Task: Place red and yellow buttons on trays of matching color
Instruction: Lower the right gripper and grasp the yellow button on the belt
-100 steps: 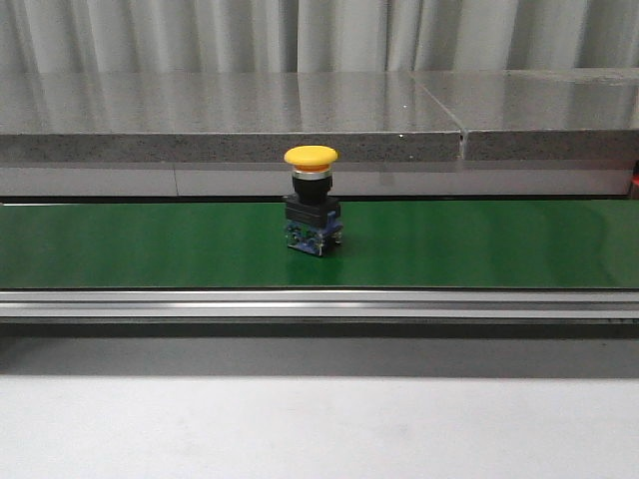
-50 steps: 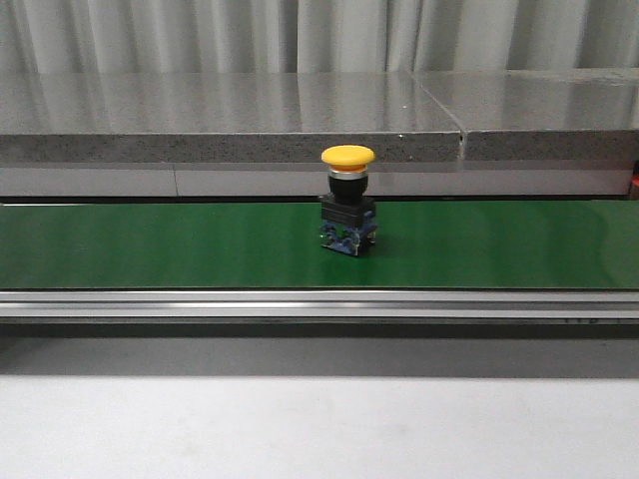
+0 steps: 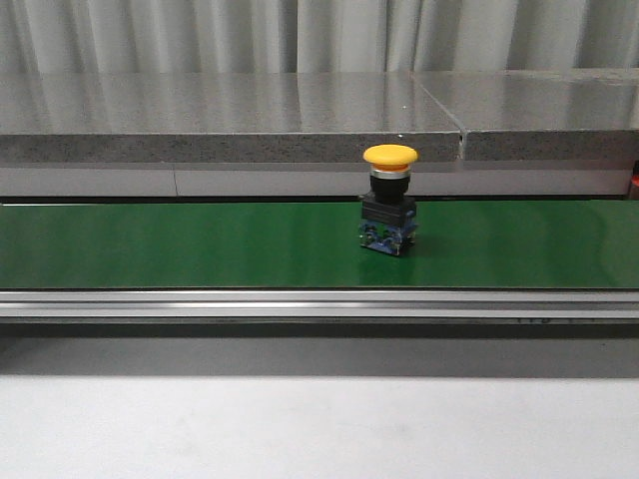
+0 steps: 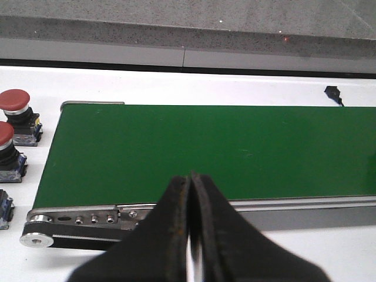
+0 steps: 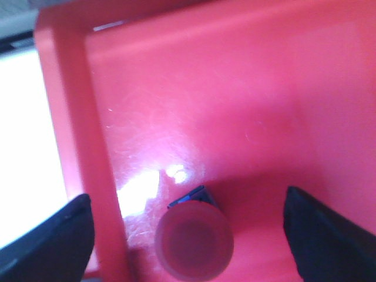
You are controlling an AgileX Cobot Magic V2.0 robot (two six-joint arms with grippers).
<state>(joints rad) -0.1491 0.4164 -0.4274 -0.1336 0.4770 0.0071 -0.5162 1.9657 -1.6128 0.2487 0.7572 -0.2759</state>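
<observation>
- We see the yellow button point(image 3: 389, 199) standing upright on the green belt point(image 3: 180, 244), right of centre.
- Our left tool point(image 4: 191, 235) is pinched closed, holding nothing.
- Our right tool point(image 5: 188, 229) gapes wide over a red button point(image 5: 194, 241) in the red tray point(image 5: 235, 106).

- One yellow button point(image 3: 389, 200) on one green conveyor belt point(image 3: 200, 244).
- Two red buttons point(image 4: 14, 108) beside the belt.
- One red button point(image 5: 194, 239) in one red tray point(image 5: 235, 106).
</observation>
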